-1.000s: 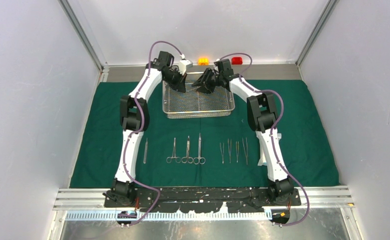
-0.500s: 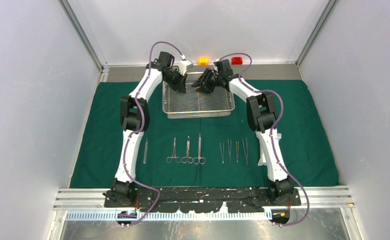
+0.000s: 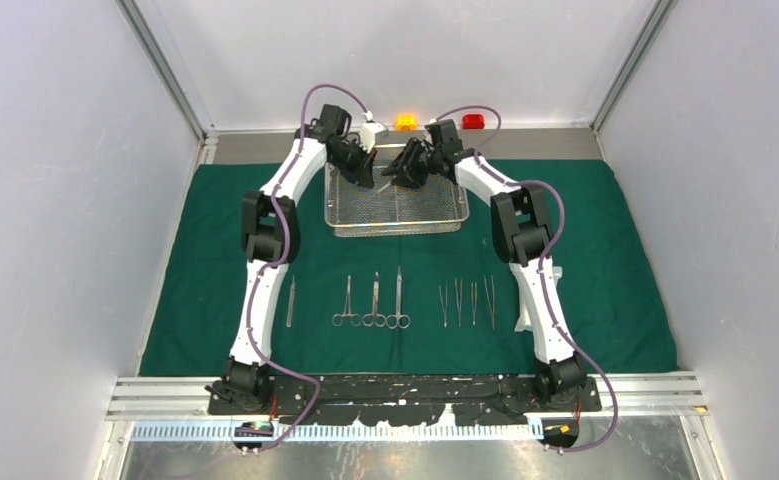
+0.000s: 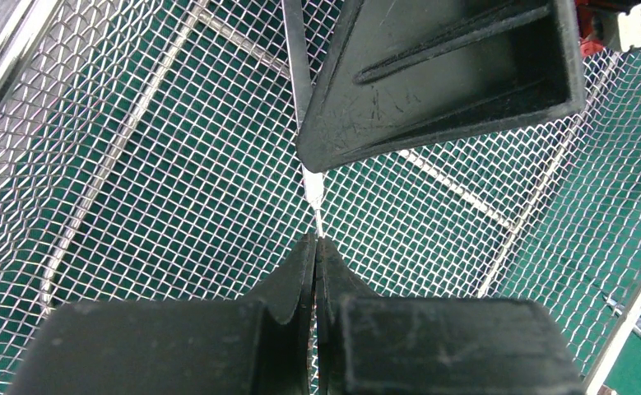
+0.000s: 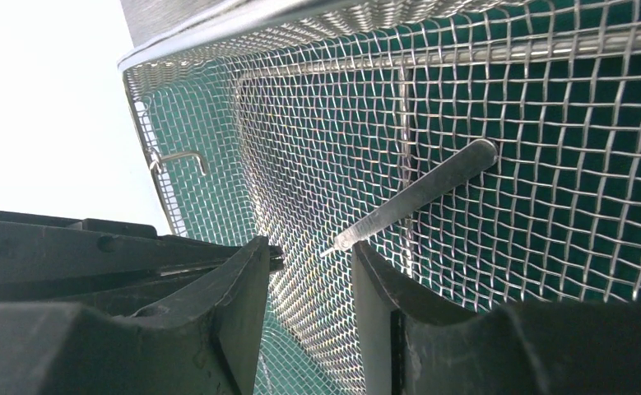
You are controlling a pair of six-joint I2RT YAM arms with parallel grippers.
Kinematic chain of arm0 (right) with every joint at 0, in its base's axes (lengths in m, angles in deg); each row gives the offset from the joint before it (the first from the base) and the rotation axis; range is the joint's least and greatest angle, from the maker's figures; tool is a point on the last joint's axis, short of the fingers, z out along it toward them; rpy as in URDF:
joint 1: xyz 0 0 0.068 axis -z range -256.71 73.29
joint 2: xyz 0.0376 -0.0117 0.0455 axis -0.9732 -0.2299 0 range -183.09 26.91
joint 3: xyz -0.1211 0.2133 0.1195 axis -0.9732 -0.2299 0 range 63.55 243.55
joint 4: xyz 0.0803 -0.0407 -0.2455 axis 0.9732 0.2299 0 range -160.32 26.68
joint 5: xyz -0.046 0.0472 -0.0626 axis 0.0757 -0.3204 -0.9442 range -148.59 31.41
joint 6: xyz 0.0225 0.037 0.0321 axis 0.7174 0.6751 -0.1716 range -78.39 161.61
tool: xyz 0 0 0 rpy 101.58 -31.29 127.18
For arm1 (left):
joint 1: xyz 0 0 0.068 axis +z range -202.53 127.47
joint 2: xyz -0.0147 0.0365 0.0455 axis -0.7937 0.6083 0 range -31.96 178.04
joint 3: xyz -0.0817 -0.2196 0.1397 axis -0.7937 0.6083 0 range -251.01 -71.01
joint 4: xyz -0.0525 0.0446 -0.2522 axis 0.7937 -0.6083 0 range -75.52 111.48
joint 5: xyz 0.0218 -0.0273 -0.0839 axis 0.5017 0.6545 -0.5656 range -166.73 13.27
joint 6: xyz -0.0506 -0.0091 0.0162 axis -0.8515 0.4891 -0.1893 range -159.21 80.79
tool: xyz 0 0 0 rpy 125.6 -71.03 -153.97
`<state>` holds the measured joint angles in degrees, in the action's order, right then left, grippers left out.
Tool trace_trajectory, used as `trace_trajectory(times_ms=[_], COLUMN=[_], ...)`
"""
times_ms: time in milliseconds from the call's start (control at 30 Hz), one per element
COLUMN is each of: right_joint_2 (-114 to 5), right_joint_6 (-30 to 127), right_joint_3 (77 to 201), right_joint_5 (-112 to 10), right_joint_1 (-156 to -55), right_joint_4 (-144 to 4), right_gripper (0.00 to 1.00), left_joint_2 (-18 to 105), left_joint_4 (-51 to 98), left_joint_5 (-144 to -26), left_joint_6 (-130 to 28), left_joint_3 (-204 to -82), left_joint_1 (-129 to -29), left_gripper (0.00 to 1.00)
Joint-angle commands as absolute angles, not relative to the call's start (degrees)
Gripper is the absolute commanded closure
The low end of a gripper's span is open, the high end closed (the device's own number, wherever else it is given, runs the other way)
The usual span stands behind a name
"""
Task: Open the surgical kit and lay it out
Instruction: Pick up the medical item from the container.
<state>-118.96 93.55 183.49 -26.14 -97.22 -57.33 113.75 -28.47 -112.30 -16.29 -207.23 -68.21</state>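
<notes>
While both arms reach toward the far end, the rectangular silver wire-mesh tray (image 3: 395, 228) sits at the 12 o'clock side of the dark green cloth wrap (image 3: 605, 260), which lies spread flat on the table. The left gripper (image 4: 315, 247) hangs over the tray's 11 o'clock corner with its jaws pressed together. The pointed tip of a slim flat steel instrument (image 4: 298, 58) ends just short of its fingertips, so it is not pinched there. The instrument lies on the mesh, with its rounded end away from that gripper.

The right gripper (image 5: 308, 247) faces the left one from the 1 o'clock side, its jaws standing apart. In its wrist view the instrument's tip points into the gap, and neither finger is seen touching the steel.

Toward 6 o'clock on the cloth a row of tools is laid out. A single straight steel handle (image 3: 290, 300) lies at the 7 o'clock end, three ring-handled steel scissors and forceps (image 3: 373, 305) lie in the middle, and four slim steel tweezers (image 3: 473, 303) lie toward 5 o'clock, just beside the right arm.

Beyond the cloth at 12 o'clock, a small orange block (image 3: 405, 122) and a small red block (image 3: 473, 121) rest on the grey ledge.
</notes>
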Motion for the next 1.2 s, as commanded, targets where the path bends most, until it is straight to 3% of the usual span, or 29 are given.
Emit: trace_trajectory(times_ms=[0, 333, 500, 733, 1167], right_joint_2=[-116.23, -114.22, -112.49, -111.26, -111.26], right_joint_6=[94.39, 89.88, 86.17, 84.42, 84.24], right_joint_3=[182.11, 183.93, 184.66, 184.57, 184.13], right_joint_5=[-26.77, -29.41, -30.94, -31.01, -30.47], right_joint_1=[-97.99, -97.18, -96.01, -94.99, -94.52], right_joint_4=[-50.03, -45.81, -43.64, -43.06, -43.08], right_gripper=[0.54, 0.54, 0.53, 0.53, 0.53], left_joint_2=[109.50, 109.39, 109.04, 109.17, 110.08], left_joint_4=[-27.39, -27.50, -26.42, -25.59, -25.32], left_joint_5=[-112.33, -112.97, -111.15, -107.93, -99.78], left_joint_6=[-16.39, -16.99, -16.82, -15.81, -11.58], left_joint_3=[-207.26, -206.43, -204.57, -202.94, -201.15], left_joint_1=[-68.35, -68.35, -69.23, -70.49, -72.80], left_gripper=[1.00, 0.99, 0.79, 0.62, 0.66])
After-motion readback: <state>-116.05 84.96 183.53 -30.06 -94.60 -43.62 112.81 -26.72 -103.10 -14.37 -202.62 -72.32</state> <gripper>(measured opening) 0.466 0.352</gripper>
